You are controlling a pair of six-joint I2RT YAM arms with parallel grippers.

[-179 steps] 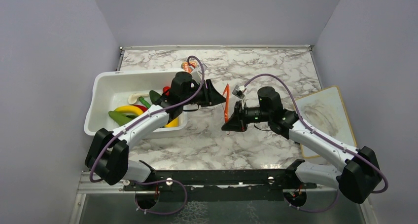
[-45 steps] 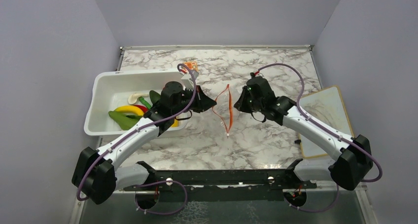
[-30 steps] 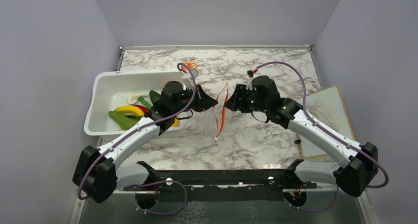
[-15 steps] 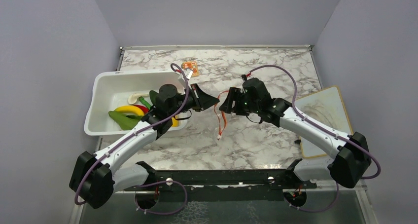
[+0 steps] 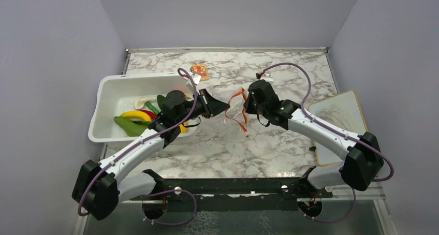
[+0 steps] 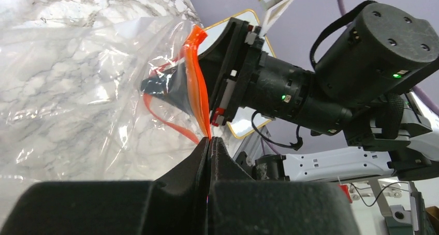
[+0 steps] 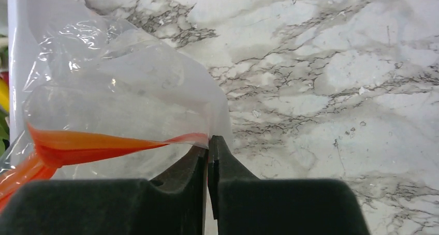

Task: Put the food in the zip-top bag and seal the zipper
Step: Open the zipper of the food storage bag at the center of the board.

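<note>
Two arms face each other in the top view, the left gripper [image 5: 225,107] and right gripper [image 5: 246,103] holding the zip-top bag [image 5: 231,111] between them near the white tub [image 5: 111,85], where the food [image 5: 135,114] lies unbagged, so you are at the mouth-opening step. The left wrist view shows your left pincer pinched tight on the zipper [image 6: 199,90]; the right wrist view shows the right one clamped on another part of that strip. Next, I judge, you must part the lips wide without losing either grip.
</note>
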